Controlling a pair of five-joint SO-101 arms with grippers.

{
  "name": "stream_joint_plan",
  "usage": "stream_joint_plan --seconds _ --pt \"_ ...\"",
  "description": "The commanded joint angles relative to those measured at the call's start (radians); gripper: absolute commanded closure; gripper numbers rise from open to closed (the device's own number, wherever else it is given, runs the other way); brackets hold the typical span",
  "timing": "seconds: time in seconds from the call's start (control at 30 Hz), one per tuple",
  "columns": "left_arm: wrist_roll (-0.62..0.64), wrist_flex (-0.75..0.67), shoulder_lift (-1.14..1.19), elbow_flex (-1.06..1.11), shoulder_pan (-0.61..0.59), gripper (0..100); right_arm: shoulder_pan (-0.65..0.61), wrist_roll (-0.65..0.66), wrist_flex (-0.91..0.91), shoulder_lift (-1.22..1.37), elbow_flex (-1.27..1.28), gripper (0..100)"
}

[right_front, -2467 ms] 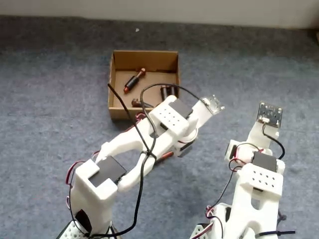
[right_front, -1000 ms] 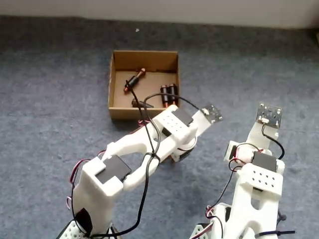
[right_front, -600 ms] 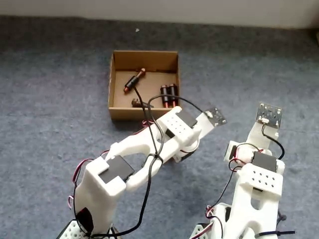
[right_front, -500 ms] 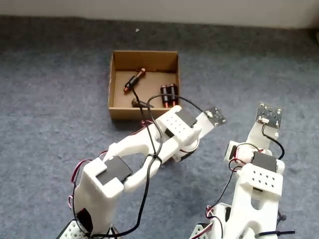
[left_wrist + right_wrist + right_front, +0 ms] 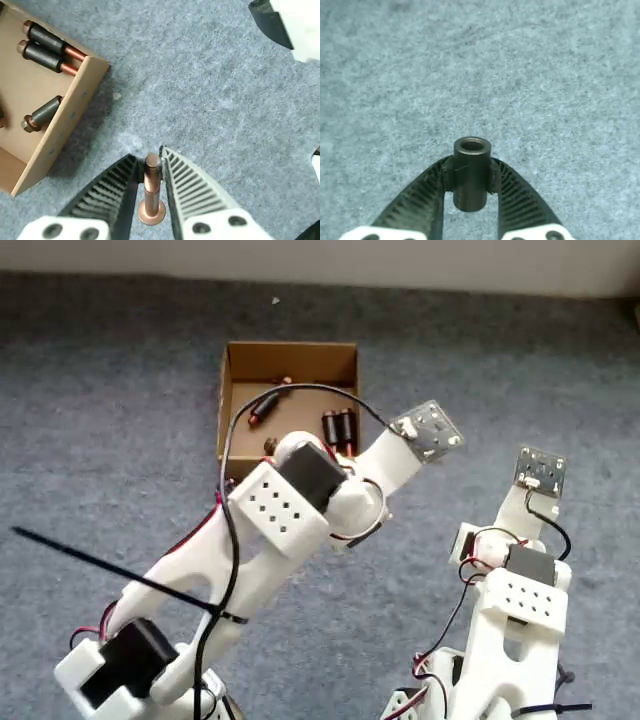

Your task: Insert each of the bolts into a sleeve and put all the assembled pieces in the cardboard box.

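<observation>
We see the left end effector closed to a narrow gap on a copper bolt. The bolt lies crosswise between the two ribbed fingers, its flanged head on the far side and its plain end toward the wrist camera. Grey carpet covers the worktop beneath it.

The cardboard box stands near this end effector, ahead of the fingertips and off to the robot's left, its nearest corner just beyond them. Inside the box, two assembled pieces lie side by side against the wall closest to the end effector. A third piece lies apart from that pair.

The right end effector is clamped on a black sleeve. Its fingers press both sides of the sleeve, and the open bore faces the wrist camera.

From the high view we find the left arm bent over the carpet just short of the box's near wall. The right arm stands well apart from the box, on the robot's right.
</observation>
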Motion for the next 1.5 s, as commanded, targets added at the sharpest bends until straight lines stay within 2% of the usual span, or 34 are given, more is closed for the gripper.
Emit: stream_joint_plan --seconds 0.0,0.4,0.57,0.67,0.9,1.03,1.27,1.47 --pt "-0.008 0.061 -0.137 -0.015 -0.039 99 0.012 -0.002 0.005 -0.027 -0.005 99.3" --pt "-0.009 0.06 -0.283 0.082 -0.073 99 0.012 -0.002 0.005 -0.027 -0.005 99.3" --pt "-0.005 0.069 -0.364 0.091 -0.157 85 0.012 -0.002 0.005 -0.027 -0.005 99.3" --pt "-0.009 0.069 -0.435 0.124 -0.208 84 0.012 -0.002 0.005 -0.027 -0.005 99.3" --pt "-0.011 0.06 -0.677 0.329 -0.26 84 0.012 -0.002 0.005 -0.027 -0.005 99.3" --pt "-0.071 0.044 -0.753 0.481 -0.26 84 0.012 -0.002 0.005 -0.027 -0.005 99.3" --pt "-0.086 -0.163 -0.634 0.7 -0.26 84 0.012 -0.002 0.005 -0.027 -0.004 99.3" --pt "-0.081 -0.262 -0.38 0.699 -0.259 73 0.012 -0.002 0.007 -0.027 -0.004 99.3"
